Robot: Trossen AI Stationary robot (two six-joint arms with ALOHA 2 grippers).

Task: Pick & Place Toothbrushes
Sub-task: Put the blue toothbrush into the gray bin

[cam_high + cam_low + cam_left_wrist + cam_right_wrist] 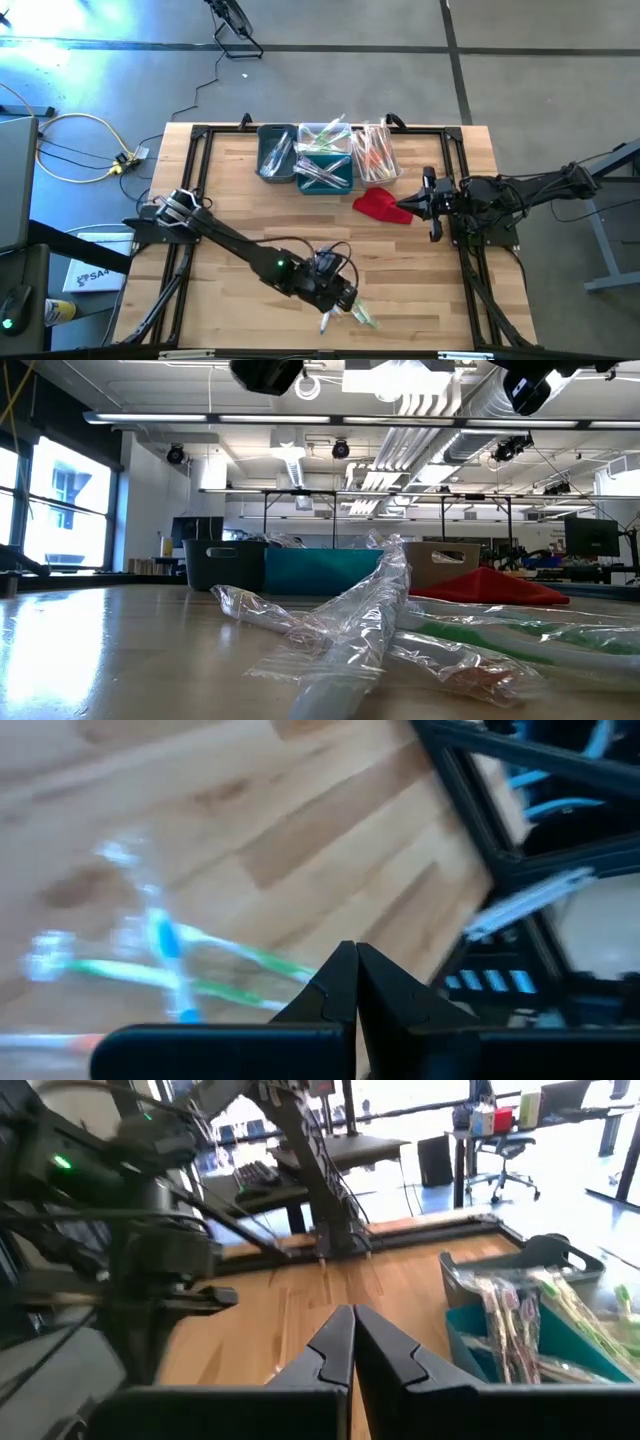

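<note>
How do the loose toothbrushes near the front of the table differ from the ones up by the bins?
The loose toothbrushes lie flat on the bare wood, only a few together, right by the left claw. The binned toothbrushes are many, piled and leaning inside the bins at the far edge, away from both claws. Both lots are in clear wrappers.

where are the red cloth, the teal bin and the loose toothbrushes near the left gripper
red cloth (380, 204): high view, middle of the fabric.
teal bin (322, 182): high view, its near wall.
loose toothbrushes (358, 316): high view, wrapped bundle beside the left gripper (338, 299).
</note>
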